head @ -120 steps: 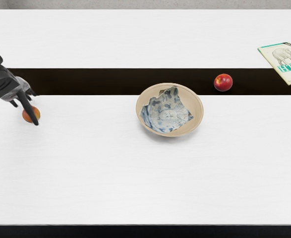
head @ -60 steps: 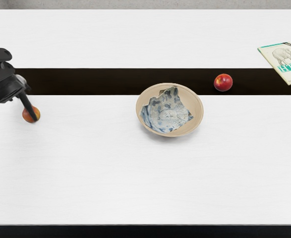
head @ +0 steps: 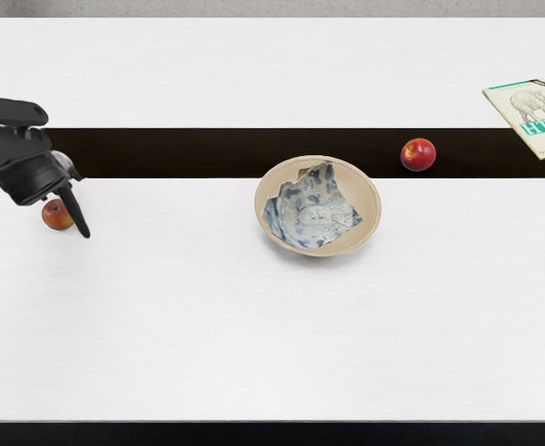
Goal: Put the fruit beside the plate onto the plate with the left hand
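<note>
Two fruits show: a small orange-red round fruit (head: 56,215) rests on the white table (head: 253,334) just beneath the black left hand (head: 31,169), right beside the one long finger (head: 75,212) that points down past it. The hand is spread loose and grips nothing. Well to the hand's right stands the beige plate with a blue-and-white pattern (head: 372,203); farther right a glossy red apple (head: 418,154) lies on the dark strip (head: 161,153), then a green-edged book (head: 530,116)
</note>
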